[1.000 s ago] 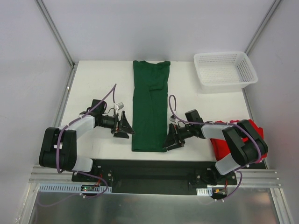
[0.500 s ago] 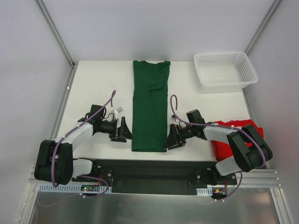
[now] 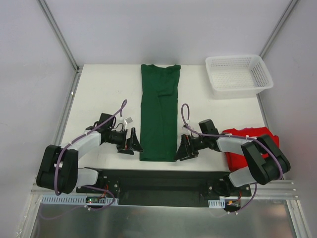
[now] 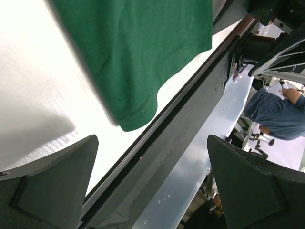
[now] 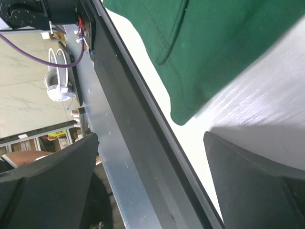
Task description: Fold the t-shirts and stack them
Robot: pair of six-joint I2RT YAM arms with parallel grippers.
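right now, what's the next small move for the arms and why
Probably ease the left gripper and right gripper inward onto the green shirt at its near hem corners and close. Both stand open outside that hem, holding nothing; the shirt is a long strip, not yet folded crosswise.

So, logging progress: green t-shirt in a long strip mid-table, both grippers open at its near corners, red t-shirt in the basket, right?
No: the red t-shirt lies bunched at the near right corner of the table, not in the white mesh basket; the top view shows it. The rest holds.
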